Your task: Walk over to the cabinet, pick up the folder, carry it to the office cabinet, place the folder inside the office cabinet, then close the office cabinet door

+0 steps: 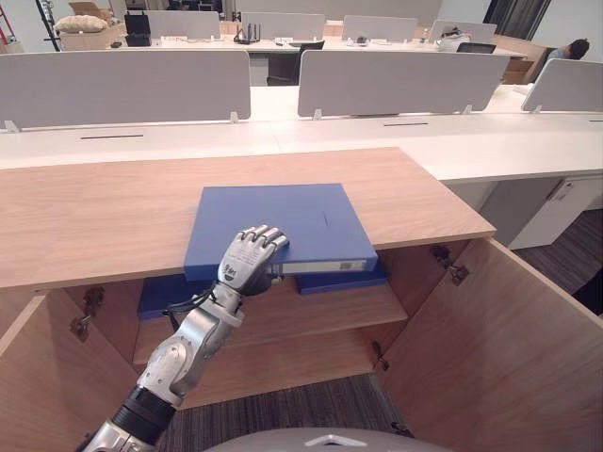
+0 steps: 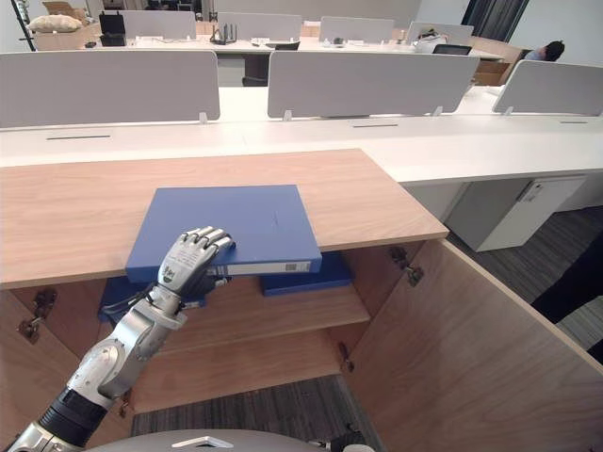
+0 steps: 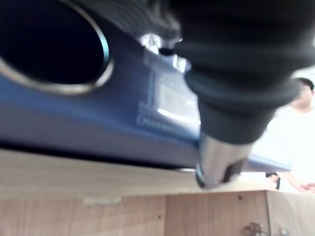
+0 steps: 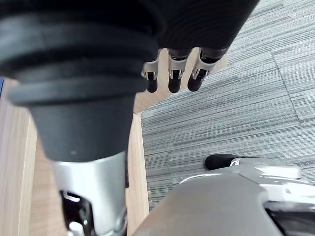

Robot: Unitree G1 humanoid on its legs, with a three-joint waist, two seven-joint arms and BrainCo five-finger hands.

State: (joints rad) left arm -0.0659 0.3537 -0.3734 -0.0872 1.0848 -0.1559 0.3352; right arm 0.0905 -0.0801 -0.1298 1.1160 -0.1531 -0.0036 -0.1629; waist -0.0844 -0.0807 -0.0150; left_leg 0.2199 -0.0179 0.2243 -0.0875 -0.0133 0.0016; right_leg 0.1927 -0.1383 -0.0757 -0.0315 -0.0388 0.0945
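1. Where the wooden cabinet's top surface (image 1: 94, 202) reaches its front edge, the blue folder (image 1: 283, 221) lies flat, its spine jutting just past that edge above the open compartment.
2. The left hand (image 1: 247, 261) reaches up from the lower left to the folder's front edge. Its fingers (image 1: 268, 235) are curled over the top cover, and in the left wrist view the thumb (image 3: 216, 162) sits against the spine, so the hand is gripping the folder.
3. Just below, a second blue folder (image 1: 339, 282) lies on the upper shelf (image 1: 320, 315) inside the cabinet, partly hidden behind the left arm.
4. Both cabinet doors stand swung open: the right door (image 1: 499, 348) and the left door (image 1: 33, 377).
5. The right hand (image 4: 173, 73) hangs over grey carpet (image 4: 236, 123), its fingers loose and holding nothing.
6. Behind the cabinet are white desks (image 1: 490, 141) with grey dividers (image 1: 122, 85), and a person (image 1: 570, 49) sits far back on the right.
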